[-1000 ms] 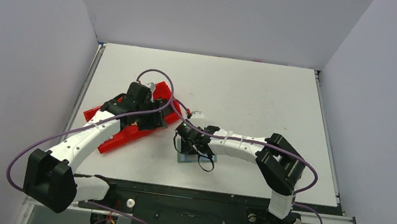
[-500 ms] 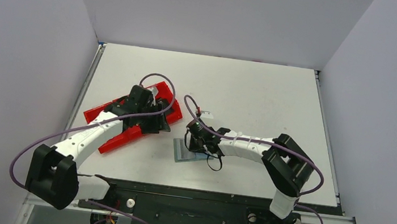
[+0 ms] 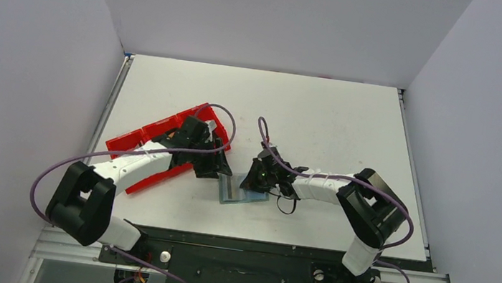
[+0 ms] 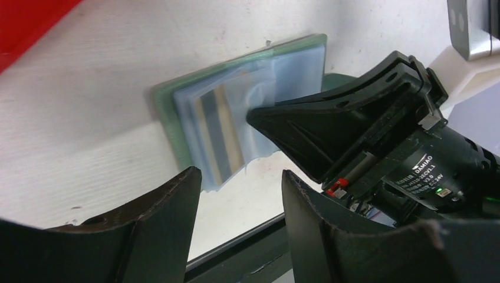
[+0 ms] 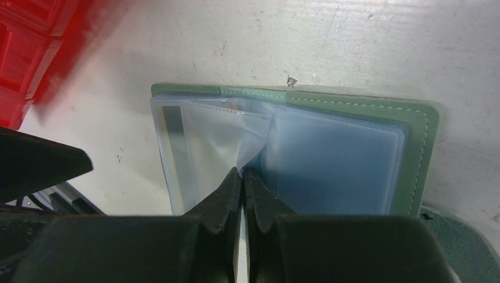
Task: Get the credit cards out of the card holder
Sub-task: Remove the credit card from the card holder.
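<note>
Over on the left wrist view, one label comes up: white print on the black motor housing (image 4: 433, 168) at the wrist of the right arm (image 4: 354, 112). The brand reads DAMIAO, set at a slant. Finer lines beside it look like a model code, the last seeming to end in 24V, otherwise too small to read. On the card holder (image 5: 421, 147) and the card (image 4: 221, 132) in its sleeves, any print is blurred.
</note>
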`<state>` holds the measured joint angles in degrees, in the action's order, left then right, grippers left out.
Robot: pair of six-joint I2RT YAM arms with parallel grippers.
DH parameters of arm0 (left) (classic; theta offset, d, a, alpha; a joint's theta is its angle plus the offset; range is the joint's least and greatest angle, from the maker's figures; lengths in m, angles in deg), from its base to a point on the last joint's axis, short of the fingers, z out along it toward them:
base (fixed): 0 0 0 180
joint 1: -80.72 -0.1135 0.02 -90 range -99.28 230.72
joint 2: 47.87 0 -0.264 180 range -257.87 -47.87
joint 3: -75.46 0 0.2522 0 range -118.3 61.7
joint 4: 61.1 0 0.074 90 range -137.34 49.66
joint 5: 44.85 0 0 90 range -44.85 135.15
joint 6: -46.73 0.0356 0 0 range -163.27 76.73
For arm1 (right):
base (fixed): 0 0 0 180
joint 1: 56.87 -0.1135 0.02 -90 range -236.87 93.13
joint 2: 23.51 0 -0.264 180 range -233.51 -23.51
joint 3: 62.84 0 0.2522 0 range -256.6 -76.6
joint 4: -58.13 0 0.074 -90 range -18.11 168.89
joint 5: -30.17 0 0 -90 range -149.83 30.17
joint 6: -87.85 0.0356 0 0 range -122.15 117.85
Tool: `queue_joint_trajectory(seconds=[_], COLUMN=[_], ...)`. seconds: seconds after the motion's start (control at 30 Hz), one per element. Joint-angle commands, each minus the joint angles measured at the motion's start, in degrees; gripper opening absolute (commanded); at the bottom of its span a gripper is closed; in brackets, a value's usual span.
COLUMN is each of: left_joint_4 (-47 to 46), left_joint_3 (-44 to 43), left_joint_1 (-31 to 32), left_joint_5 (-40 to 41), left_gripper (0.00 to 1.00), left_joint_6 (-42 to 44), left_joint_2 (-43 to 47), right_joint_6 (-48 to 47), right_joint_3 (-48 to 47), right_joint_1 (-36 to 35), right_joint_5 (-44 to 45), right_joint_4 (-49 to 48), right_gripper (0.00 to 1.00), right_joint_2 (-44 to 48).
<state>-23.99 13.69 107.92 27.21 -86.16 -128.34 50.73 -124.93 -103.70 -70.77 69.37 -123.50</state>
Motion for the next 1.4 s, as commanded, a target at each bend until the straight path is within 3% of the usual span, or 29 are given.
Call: queue_joint_trajectory(seconds=[0.0,0.5,0.87,0.93,1.0,1.1,1.23,1.37], left_joint_4=[-8.9,-15.0,-13.2,-13.1,-12.8,-12.5,-11.8,-10.8], left_joint_3=[0.1,0.5,0.4,0.4,0.3,0.1,-0.4,-0.8], left_joint_1=[1.9,4.5,5.4,5.4,5.5,5.5,5.5,5.5], left_joint_5=[-3.6,-2.6,2.0,2.4,2.7,3.3,3.4,4.0], left_gripper=[0.5,0.4,0.21,0.14,0.01,0.0,0.0,0.0], left_joint_6=[-3.4,-3.9,-3.2,-3.1,-3.1,-3.1,-3.1,-2.8], left_joint_2=[-2.4,-11.9,-13.8,-14.0,-14.0,-13.8,-13.2,-12.0], right_joint_6=[0.3,1.3,1.7,1.5,0.8,-0.4,-1.2,-1.9], right_joint_3=[3.2,4.5,3.5,2.9,2.0,0.3,-1.2,-2.9], right_joint_1=[0.6,1.6,1.9,2.0,2.0,1.9,1.9,1.9], right_joint_5=[-2.5,-3.6,-3.8,-3.8,-3.5,-2.5,-1.0,0.4], right_joint_4=[-1.9,-3.8,-3.3,-2.8,-1.9,0.6,3.9,7.0], right_gripper=[0.0,0.0,0.0,0.0,0.0,0.01,0.1,0.33], right_joint_2=[-2.8,-2.8,-0.8,-0.4,0.1,0.8,2.6,4.5])
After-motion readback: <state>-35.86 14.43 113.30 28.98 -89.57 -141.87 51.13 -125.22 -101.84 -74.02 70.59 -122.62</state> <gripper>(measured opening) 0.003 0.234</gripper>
